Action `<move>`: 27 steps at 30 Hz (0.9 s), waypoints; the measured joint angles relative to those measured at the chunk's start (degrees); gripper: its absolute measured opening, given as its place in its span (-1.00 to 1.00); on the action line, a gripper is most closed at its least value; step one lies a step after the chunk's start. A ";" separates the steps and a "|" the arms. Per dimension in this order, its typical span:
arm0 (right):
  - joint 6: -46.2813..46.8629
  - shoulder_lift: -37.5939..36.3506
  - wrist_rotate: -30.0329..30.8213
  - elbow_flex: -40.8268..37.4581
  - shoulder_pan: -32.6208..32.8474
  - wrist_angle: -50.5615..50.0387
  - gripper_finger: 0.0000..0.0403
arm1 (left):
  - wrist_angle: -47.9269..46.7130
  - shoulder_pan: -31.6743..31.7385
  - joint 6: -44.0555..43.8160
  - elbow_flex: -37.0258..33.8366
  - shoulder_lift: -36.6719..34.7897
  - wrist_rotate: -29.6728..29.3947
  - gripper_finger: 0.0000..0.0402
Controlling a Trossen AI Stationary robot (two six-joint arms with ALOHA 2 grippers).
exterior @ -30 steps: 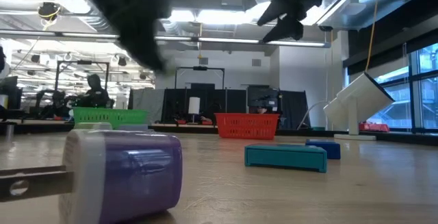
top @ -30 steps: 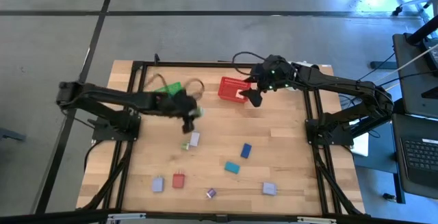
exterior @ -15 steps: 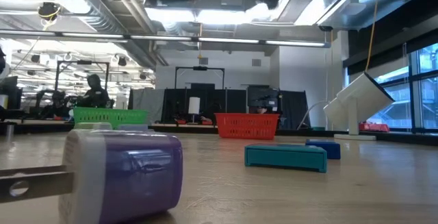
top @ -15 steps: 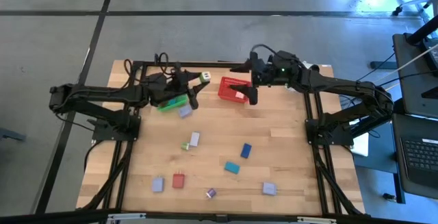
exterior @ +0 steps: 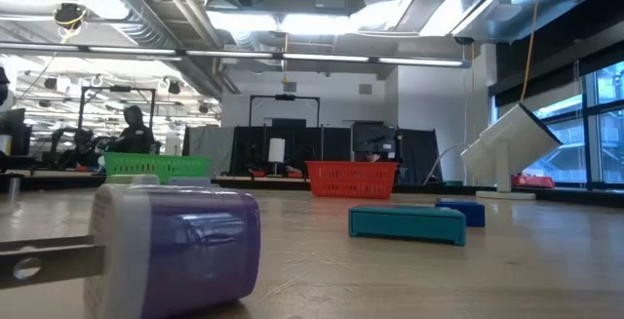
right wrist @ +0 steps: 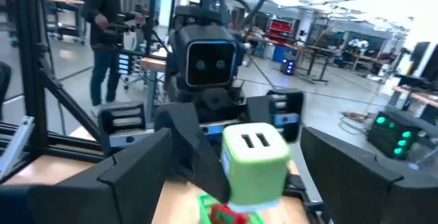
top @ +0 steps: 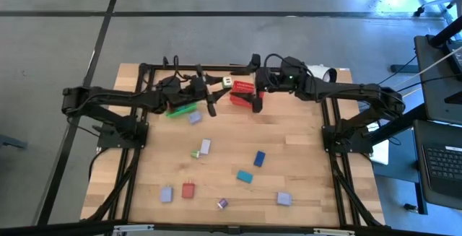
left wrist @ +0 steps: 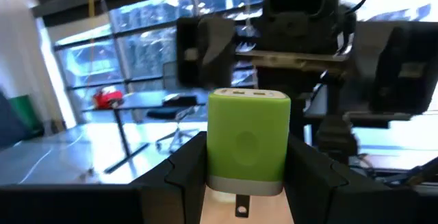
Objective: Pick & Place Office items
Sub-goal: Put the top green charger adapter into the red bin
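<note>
My left gripper is shut on a green charger block with a white slotted end. It holds the block in the air over the table's far part, between the green mesh basket and the red mesh basket. The block also shows in the left wrist view and the right wrist view. My right gripper faces it from the right. It is open, with a finger standing wide on each side of the block, apart from it. Other small pieces lie on the table. My left gripper pinches the green block's two opposite sides between its two fingers, low on the block near its grey base. The fingers come level from the table's left. The block is lifted clear, its white slotted end up.
Loose pieces lie on the near half of the table: lavender, blue, teal, red, purple and lavender. A purple block fills the low view's foreground. A person stands beyond the table.
My left gripper has risen from the table's middle with the green block. It went to the far edge by the green basket, then right toward my right gripper. My right gripper has moved left over the red basket and turned to face the block.
</note>
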 joint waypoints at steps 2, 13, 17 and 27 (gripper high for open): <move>0.08 0.77 0.01 0.00 0.00 1.37 0.62 | 2.62 -0.05 -0.04 0.00 1.52 1.81 -0.28; 3.08 1.87 -1.24 0.00 0.00 0.75 0.50 | 8.85 -0.06 -0.21 -0.01 4.23 3.93 -0.28; 2.96 1.85 -1.42 0.00 0.22 0.81 0.27 | 8.85 -0.04 -0.52 0.00 4.23 3.97 -0.28; 2.72 1.68 -1.41 0.07 0.24 1.12 -0.25 | 8.81 -0.22 -0.67 -0.09 4.21 3.71 -0.20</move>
